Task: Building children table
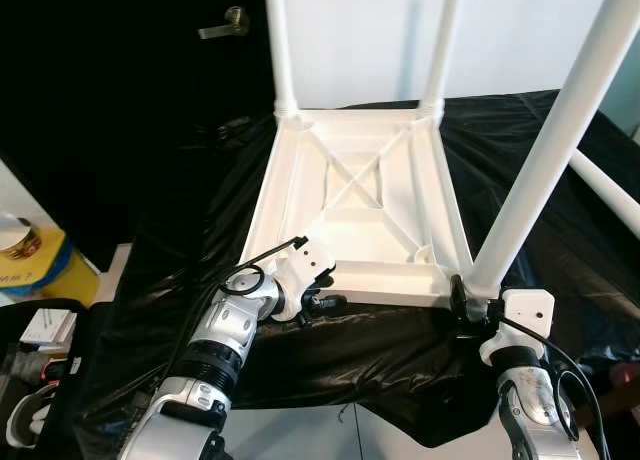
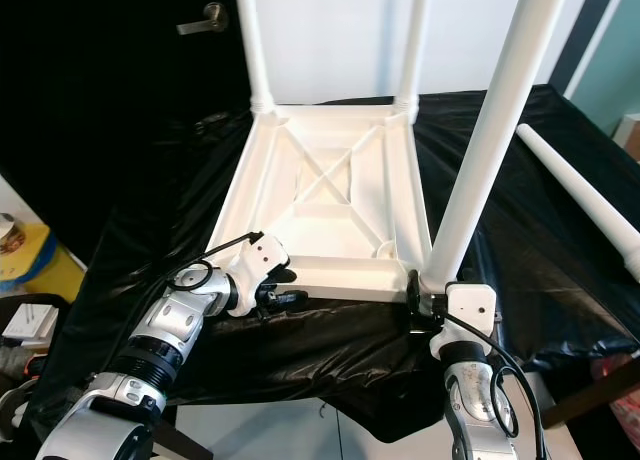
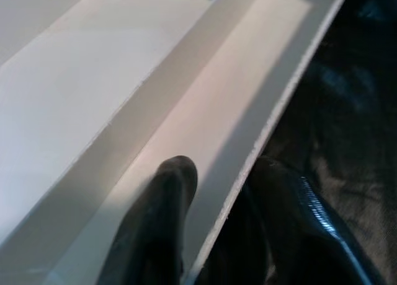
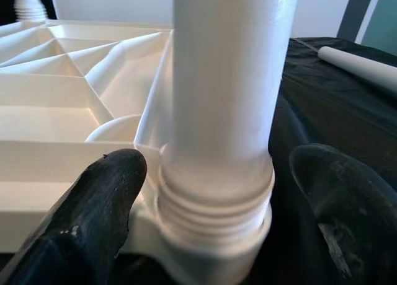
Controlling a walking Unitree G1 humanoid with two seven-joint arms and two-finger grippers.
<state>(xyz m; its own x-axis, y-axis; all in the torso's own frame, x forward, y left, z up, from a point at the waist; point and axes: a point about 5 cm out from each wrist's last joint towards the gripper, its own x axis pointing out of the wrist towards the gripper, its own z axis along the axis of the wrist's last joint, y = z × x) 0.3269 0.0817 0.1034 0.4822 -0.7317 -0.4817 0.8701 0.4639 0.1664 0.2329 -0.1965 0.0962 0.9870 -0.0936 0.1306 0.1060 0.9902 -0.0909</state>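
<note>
Left gripper (image 3: 217, 229): jaws clamped on the near rim of the white tabletop (image 1: 350, 205), one black finger (image 3: 158, 223) lying inside the rim channel, the other outside against the black cloth (image 1: 180, 270). Right gripper (image 4: 217, 204): jaws apart, one fingertip (image 4: 105, 192) on each side of the threaded base of the near right leg (image 2: 490, 130), not visibly pressing it. The tabletop lies upside down on the cloth-covered surface, its ribbed underside with crossed braces facing up. Three legs stand upright in its corner sockets: the near right leg and two far legs (image 1: 278, 45) at the back corners; the near left corner, by the left gripper, carries none. A loose leg (image 2: 580, 195) lies on the cloth to the right, well apart from the tabletop. A door handle (image 1: 225, 25) shows beyond, upper left
</note>
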